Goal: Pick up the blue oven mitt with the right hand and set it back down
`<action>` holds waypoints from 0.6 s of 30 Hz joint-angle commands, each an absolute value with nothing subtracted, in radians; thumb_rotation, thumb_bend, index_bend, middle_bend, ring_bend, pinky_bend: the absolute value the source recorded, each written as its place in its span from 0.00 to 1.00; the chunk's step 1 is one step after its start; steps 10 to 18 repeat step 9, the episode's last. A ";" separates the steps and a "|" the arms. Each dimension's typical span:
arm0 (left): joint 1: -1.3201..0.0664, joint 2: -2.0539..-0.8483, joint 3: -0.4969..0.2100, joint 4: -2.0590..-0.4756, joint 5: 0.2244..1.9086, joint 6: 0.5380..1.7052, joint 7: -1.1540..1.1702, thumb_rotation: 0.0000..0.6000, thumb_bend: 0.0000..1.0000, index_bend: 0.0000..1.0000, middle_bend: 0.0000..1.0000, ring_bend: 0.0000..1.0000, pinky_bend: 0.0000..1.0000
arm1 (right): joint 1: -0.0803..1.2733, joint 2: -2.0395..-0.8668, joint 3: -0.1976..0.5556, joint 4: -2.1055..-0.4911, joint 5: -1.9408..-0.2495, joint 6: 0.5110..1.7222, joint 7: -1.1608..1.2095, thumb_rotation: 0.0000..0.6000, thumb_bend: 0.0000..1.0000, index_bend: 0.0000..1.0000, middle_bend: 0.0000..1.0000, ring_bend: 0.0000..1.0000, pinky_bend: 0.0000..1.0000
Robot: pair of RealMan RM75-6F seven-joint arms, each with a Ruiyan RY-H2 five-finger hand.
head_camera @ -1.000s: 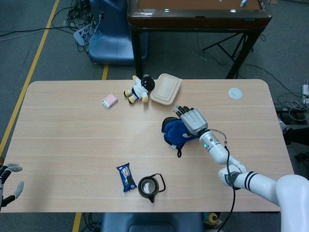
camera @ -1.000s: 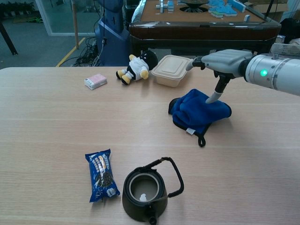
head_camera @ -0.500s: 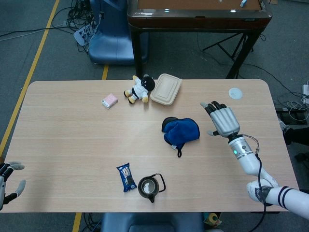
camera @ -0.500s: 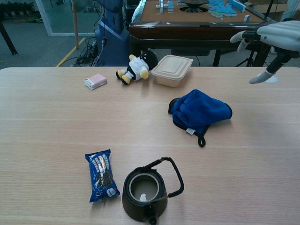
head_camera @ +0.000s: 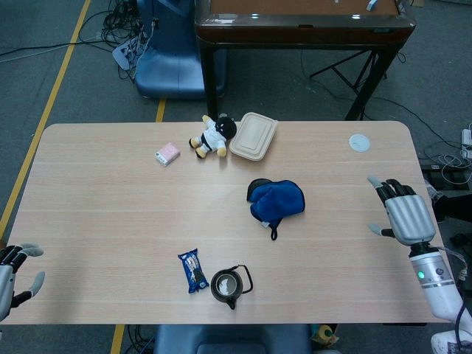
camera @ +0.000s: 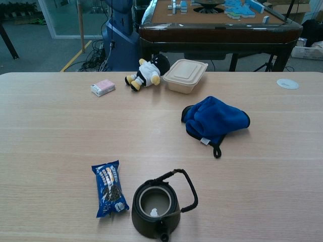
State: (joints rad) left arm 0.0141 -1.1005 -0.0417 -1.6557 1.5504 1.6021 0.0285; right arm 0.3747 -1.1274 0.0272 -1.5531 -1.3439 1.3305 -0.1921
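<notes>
Blue fabric oven mitt [head_camera: 276, 202] lying flat near the middle of the pale wood-grain counter [head_camera: 110, 192], held by nothing; small dark hanging loop at its near edge, best seen in the chest view [camera: 216, 151].

Right hand [head_camera: 402, 215] poised over the counter's right edge, well apart from the mitt, fingers spread and holding nothing; seen in the head view only. Left hand [head_camera: 13, 269] partly cut off at the frame's lower-left corner, fingers apart, grasping nothing.

Dark round kettle [camera: 156, 206] with looped handle at the near edge, lid off; a small pale item inside, too small to identify. Blue snack packet [camera: 109, 187] just beside it on the left; print not legible. Beige lidded food box [camera: 185, 75] shut, contents hidden. Black-and-white plush toy [camera: 148, 70] lying on its side, touching or nearly touching the box. Small pink packet [camera: 103, 86] left of the toy. Round white disc [head_camera: 359, 142] near the far right corner.

Grey floor with yellow line [head_camera: 46, 110] and tangled cables behind; dark wooden table [camera: 217, 27] beyond, top only partly visible.
</notes>
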 commanded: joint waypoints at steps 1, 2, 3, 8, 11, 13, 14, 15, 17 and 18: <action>0.012 -1.102 -0.041 -1.656 1.552 1.600 0.030 1.00 0.30 0.39 0.32 0.26 0.26 | 0.319 -1.103 -0.002 -1.581 -1.370 1.381 -0.185 1.00 0.05 0.12 0.28 0.19 0.29; 0.011 -1.102 -0.042 -1.657 1.552 1.600 0.031 1.00 0.30 0.39 0.32 0.26 0.26 | 0.302 -1.098 -0.007 -1.587 -1.375 1.398 -0.186 1.00 0.05 0.12 0.28 0.19 0.29; 0.010 -1.102 -0.042 -1.658 1.552 1.599 0.031 1.00 0.30 0.39 0.32 0.26 0.26 | 0.290 -1.096 -0.010 -1.592 -1.379 1.409 -0.185 1.00 0.05 0.12 0.28 0.19 0.29; 0.004 -1.102 -0.041 -1.659 1.554 1.593 0.033 1.00 0.30 0.39 0.32 0.26 0.26 | 0.251 -1.090 -0.013 -1.603 -1.399 1.443 -0.180 1.00 0.05 0.12 0.28 0.19 0.29; 0.003 -1.103 -0.041 -1.659 1.554 1.593 0.033 1.00 0.30 0.39 0.32 0.26 0.26 | 0.248 -1.090 -0.012 -1.604 -1.401 1.442 -0.181 1.00 0.05 0.12 0.28 0.19 0.29; 0.003 -1.103 -0.041 -1.659 1.554 1.593 0.033 1.00 0.30 0.39 0.32 0.26 0.26 | 0.248 -1.090 -0.012 -1.604 -1.401 1.442 -0.181 1.00 0.05 0.12 0.28 0.19 0.29; 0.003 -1.103 -0.041 -1.659 1.554 1.593 0.033 1.00 0.30 0.39 0.32 0.26 0.26 | 0.248 -1.090 -0.012 -1.604 -1.401 1.442 -0.181 1.00 0.05 0.12 0.28 0.19 0.29; 0.003 -1.103 -0.041 -1.659 1.554 1.593 0.033 1.00 0.30 0.39 0.32 0.26 0.26 | 0.248 -1.090 -0.012 -1.604 -1.401 1.442 -0.181 1.00 0.05 0.12 0.28 0.19 0.29; 0.003 -1.103 -0.041 -1.659 1.554 1.593 0.033 1.00 0.30 0.39 0.32 0.26 0.26 | 0.248 -1.090 -0.012 -1.604 -1.401 1.442 -0.181 1.00 0.05 0.12 0.28 0.19 0.29; 0.003 -1.103 -0.041 -1.659 1.554 1.593 0.033 1.00 0.30 0.39 0.32 0.26 0.26 | 0.248 -1.090 -0.012 -1.604 -1.401 1.442 -0.181 1.00 0.05 0.12 0.28 0.19 0.29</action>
